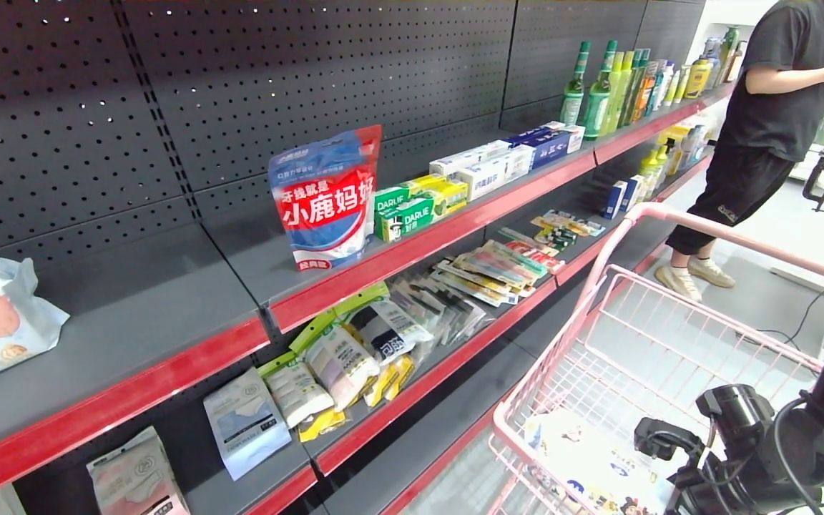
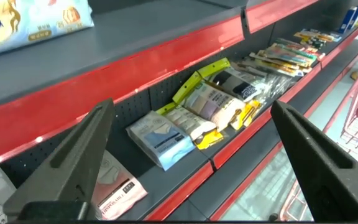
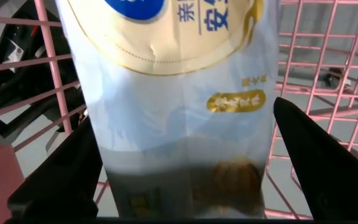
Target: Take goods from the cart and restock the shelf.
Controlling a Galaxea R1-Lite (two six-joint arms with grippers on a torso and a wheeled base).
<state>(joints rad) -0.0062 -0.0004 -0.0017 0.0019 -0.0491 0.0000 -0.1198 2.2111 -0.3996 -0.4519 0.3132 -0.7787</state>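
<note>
Your right tool (image 3: 182, 112) is down inside the pink cart (image 1: 741, 241). Its fingers are spread wide on either side of a pale blue package (image 3: 179, 130) lying in the cart, and you cannot tell whether the pads touch it. Your left tool (image 2: 192, 107) is outside the cart and faces the shelf (image 1: 412, 252) beside it, spread wide with nothing between the fingers. Higher than the cart, a blue-and-red pouch (image 1: 326, 200) stands upright on that shelf, with green toothpaste boxes (image 1: 405, 211) just beside it.
</note>
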